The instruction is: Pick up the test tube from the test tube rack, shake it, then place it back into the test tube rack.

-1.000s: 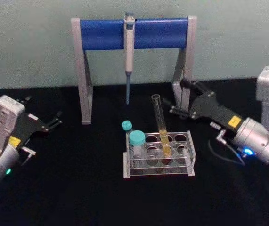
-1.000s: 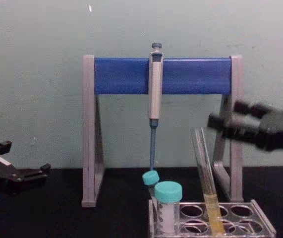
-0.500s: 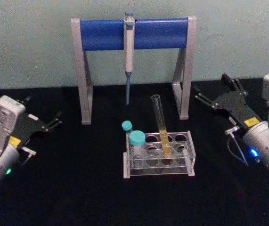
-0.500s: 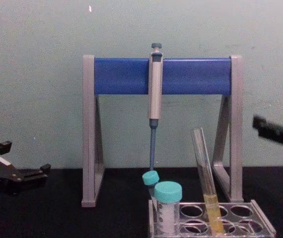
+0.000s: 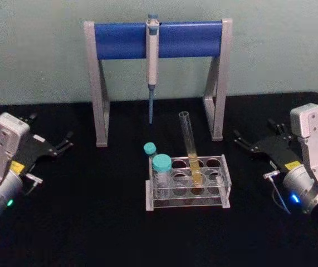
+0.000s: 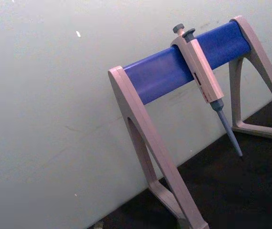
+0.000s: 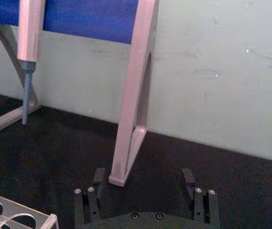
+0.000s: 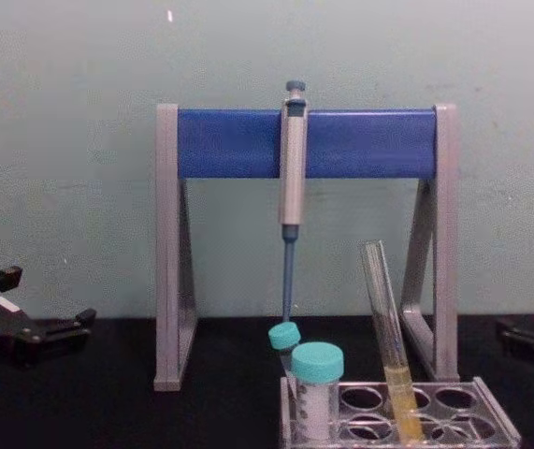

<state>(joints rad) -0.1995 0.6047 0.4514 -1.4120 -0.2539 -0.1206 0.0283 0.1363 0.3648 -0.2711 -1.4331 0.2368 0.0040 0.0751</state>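
Observation:
The test tube (image 5: 191,146) is a long clear glass tube with yellow liquid low down. It leans in a hole of the clear test tube rack (image 5: 225,186) at the table's middle, and the chest view shows the tube (image 8: 387,327) rising from the rack (image 8: 496,416). My right gripper (image 5: 254,129) is open and holds nothing, low over the table to the right of the rack and apart from it. Its two fingers (image 7: 99,177) stand wide apart, facing the stand's leg. My left gripper (image 5: 52,127) rests open at the far left, holding nothing.
A grey-legged stand with a blue crossbar (image 5: 159,39) spans the back, with a pipette (image 5: 152,61) hanging from it. Two teal-capped tubes (image 5: 161,165) stand in the rack's left end. The stand's right leg (image 5: 217,100) is behind the rack's right end. Black tabletop lies in front.
My right gripper has pulled back from beside the stand's right leg, moving right and down toward the table. The test tube, the rack and the left arm have stayed put.

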